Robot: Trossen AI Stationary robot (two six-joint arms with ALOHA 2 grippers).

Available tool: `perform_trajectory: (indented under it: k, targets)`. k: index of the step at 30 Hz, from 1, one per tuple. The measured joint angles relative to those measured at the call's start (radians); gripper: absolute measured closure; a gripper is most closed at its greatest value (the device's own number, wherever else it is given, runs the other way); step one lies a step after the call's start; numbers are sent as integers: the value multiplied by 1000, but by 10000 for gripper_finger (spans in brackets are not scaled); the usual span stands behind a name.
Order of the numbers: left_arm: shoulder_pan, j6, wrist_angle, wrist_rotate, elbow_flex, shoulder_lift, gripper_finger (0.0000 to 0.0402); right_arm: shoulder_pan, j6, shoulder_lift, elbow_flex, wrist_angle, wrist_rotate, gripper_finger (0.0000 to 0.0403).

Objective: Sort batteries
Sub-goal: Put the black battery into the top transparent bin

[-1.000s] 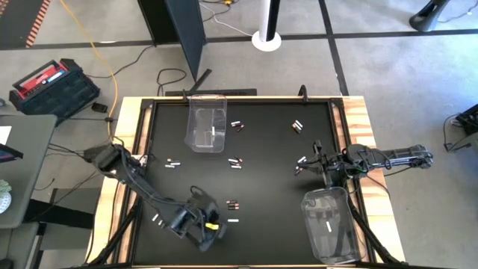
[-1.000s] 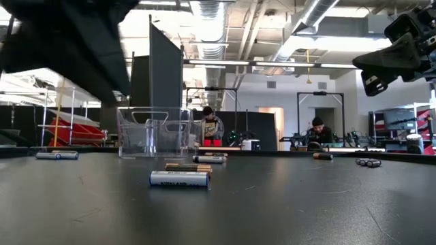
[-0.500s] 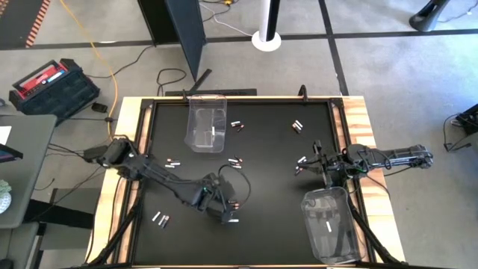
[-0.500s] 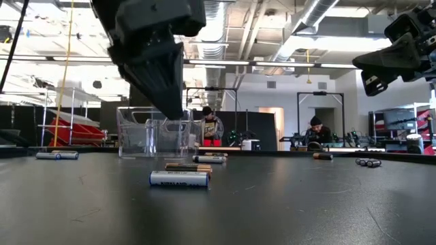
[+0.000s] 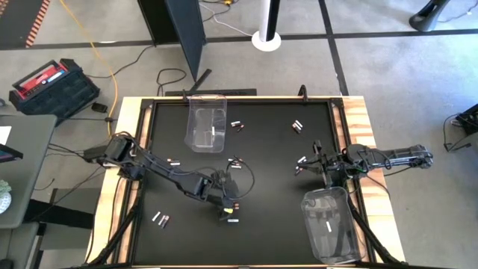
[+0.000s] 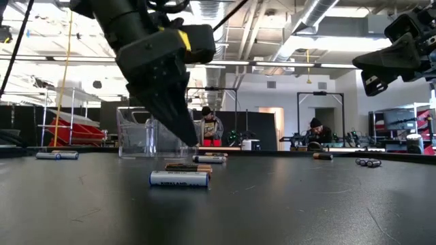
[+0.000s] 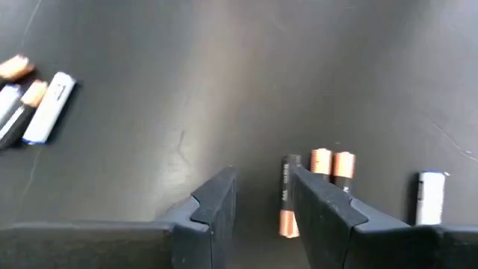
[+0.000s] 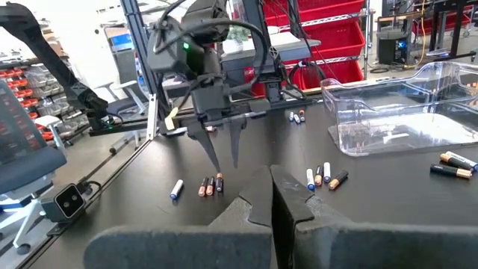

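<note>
My left gripper hangs open just above the black mat, front of centre. In the left wrist view, a dark battery with a copper end lies on the mat between its fingers, close to one of them and not clamped. Two copper-tipped batteries and a white battery lie just beside it. In the low view the left gripper points down behind a white battery. My right gripper is shut and empty, waiting at the table's right side.
A clear bin stands at the back left and another clear bin at the front right, each with a white cell inside. Loose batteries lie scattered. People sit in the room behind the table.
My left arm has swung from the table's front left toward the middle and come down over the dark batteries, its fingers spreading. The right arm has not moved.
</note>
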State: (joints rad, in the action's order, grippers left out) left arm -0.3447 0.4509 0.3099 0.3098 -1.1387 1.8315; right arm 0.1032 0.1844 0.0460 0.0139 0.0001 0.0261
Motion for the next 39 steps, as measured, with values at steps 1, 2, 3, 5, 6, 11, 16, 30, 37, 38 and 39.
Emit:
perform_trajectory:
  k: [1,2,3,5,6,11,16,30,37,38,39]
  targets:
    - [0,-15,2,-3,6,-5,274,0,0,0,0,0,0,392]
    - [0,-23,5,-7,11,-7,273,0,0,0,0,0,0,392]
    - [2,-29,-5,-15,18,-7,272,0,0,0,0,0,0,392]
    - [5,-35,-19,-22,44,-7,269,0,0,0,0,0,0,392]
    - [5,-35,-19,-29,60,-7,268,0,0,0,0,0,0,392]
    - [4,-3,-121,-74,109,-6,267,0,0,0,0,0,0,392]
    - [4,-3,-164,-77,109,-7,267,0,0,0,0,0,0,392]
    - [8,13,-167,-77,43,-7,267,0,0,0,0,0,0,392]
    - [-8,9,-163,-123,22,-7,267,0,0,0,0,0,0,392]
    - [-12,13,-161,-123,22,-7,267,0,0,0,0,0,0,392]
    - [-15,14,-158,-124,22,-7,267,0,0,0,0,0,0,392]
